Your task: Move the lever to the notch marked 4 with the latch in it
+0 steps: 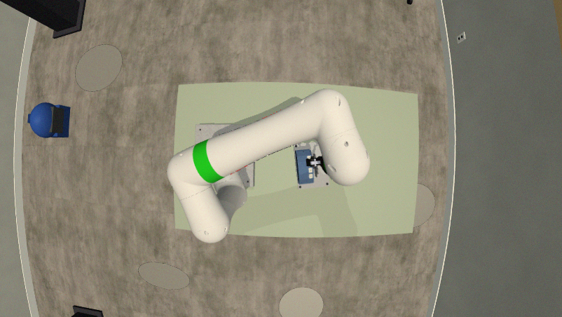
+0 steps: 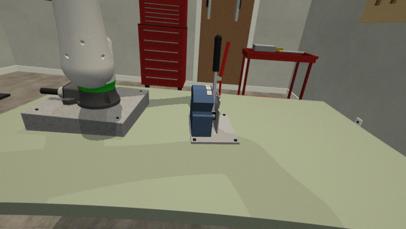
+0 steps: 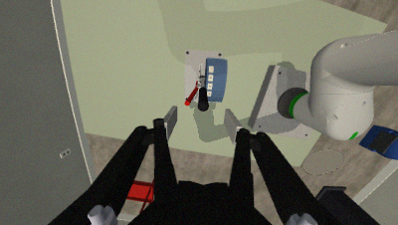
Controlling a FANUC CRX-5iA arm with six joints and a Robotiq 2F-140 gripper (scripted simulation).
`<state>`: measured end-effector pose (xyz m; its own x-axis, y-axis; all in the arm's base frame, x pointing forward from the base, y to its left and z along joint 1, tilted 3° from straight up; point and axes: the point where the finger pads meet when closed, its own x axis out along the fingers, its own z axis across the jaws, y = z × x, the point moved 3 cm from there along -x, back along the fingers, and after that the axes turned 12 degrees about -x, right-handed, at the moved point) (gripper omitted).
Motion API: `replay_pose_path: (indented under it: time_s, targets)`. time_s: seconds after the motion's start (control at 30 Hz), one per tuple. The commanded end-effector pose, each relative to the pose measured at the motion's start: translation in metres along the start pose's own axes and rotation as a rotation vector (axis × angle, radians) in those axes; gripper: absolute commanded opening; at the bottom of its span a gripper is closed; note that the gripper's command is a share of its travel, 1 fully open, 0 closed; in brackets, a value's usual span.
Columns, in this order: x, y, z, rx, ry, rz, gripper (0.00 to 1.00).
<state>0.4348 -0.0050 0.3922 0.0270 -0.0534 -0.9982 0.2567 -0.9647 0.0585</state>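
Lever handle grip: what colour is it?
Black; the grip shows best in the exterior view, beside the red bar.

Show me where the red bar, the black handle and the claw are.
red bar (image 2: 225, 58), exterior view, middle of its length
black handle (image 2: 217, 52), exterior view, middle of the grip
claw (image 3: 201, 122), wrist view, midway between its open fingertips

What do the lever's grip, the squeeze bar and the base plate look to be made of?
Grip: matte black, likely rubber or plastic. Squeeze bar: flat red strip, probably painted metal. Base plate: pale grey with dark corner screws, seemingly bare metal.
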Motion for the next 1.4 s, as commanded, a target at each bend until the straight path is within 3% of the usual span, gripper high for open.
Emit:
replay_pose_path:
  time_s: [0.0, 1.37]
  targets:
    - [0.0, 0.0, 0.0, 0.0, 0.0, 0.0, 0.57]
    - [0.023, 0.0, -0.001, 0.0, 0.0, 0.0, 0.57]
